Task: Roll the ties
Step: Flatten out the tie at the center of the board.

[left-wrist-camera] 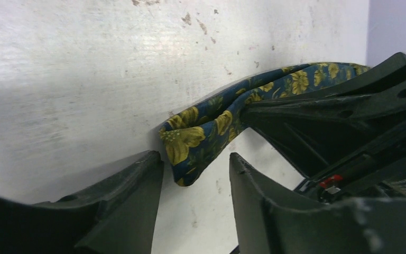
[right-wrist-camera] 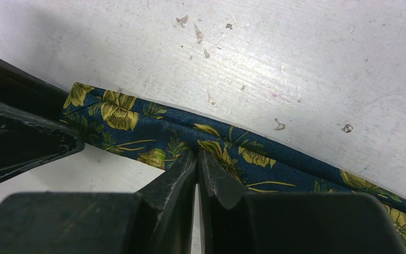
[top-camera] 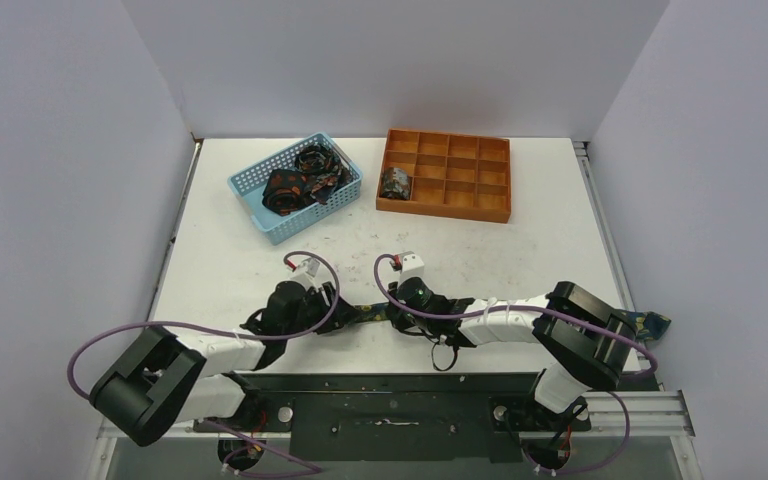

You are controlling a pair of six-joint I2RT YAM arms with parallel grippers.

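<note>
A navy tie with yellow-green flowers [top-camera: 365, 312] lies along the near edge of the table. It runs right under my right arm, and its far end [top-camera: 652, 323] hangs over the table's right side. My right gripper [top-camera: 396, 309] is shut and pinches the tie's edge [right-wrist-camera: 196, 154]; the strip [right-wrist-camera: 254, 153] lies flat beyond it. My left gripper [top-camera: 337, 308] is open. The tie's folded end [left-wrist-camera: 190, 140] sits just in front of and between its fingertips [left-wrist-camera: 148, 174], with the gripper [left-wrist-camera: 195, 166] not touching it. The two grippers face each other closely.
A light-blue mesh basket [top-camera: 250, 195] at the back left holds several dark ties [top-camera: 300, 180]. An orange compartment tray [top-camera: 460, 205] at the back middle holds one rolled tie [top-camera: 396, 182] in a left compartment. Grey walls enclose the table.
</note>
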